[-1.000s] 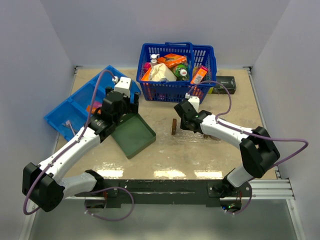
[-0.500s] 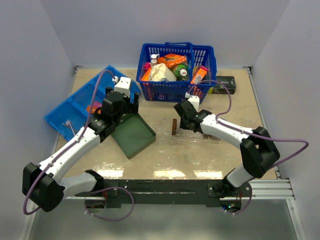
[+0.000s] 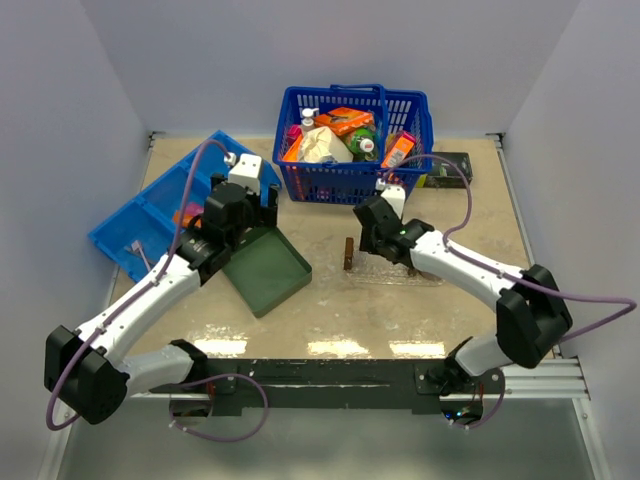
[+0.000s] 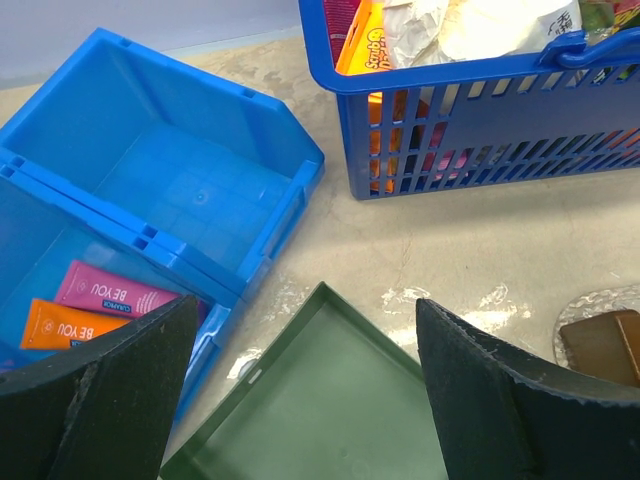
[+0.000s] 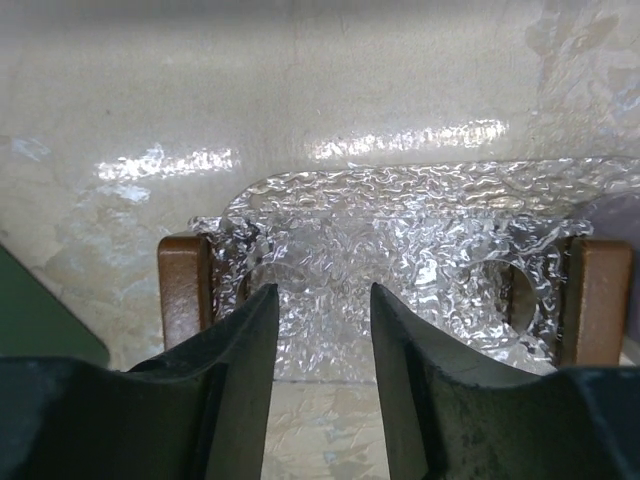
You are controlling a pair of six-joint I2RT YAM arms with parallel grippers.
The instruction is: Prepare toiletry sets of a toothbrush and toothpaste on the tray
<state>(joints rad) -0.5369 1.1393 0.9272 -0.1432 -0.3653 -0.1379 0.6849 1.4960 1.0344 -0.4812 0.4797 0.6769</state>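
The clear tray [image 5: 400, 240], with a brown wooden handle [image 5: 185, 290] at each short end, lies on the table right of centre [image 3: 395, 268]. My right gripper [image 5: 320, 330] hangs some way above it, open and empty; it also shows in the top view [image 3: 368, 240]. The pink toothpaste tube [image 4: 105, 292] and the orange one [image 4: 62, 323] lie in the blue divided bin [image 4: 200, 190]. My left gripper [image 4: 300, 400] is open and empty above the dark green tray [image 4: 330, 390], right of the bin. No toothbrush shows clearly.
A blue basket [image 3: 355, 140] full of packets and bottles stands at the back centre. A dark box [image 3: 452, 165] lies to its right. The dark green tray [image 3: 268, 268] lies between the blue bin [image 3: 150, 215] and the clear tray.
My right arm has shifted a little to the right over the clear tray, its elbow swinging outward. The left arm has not moved.
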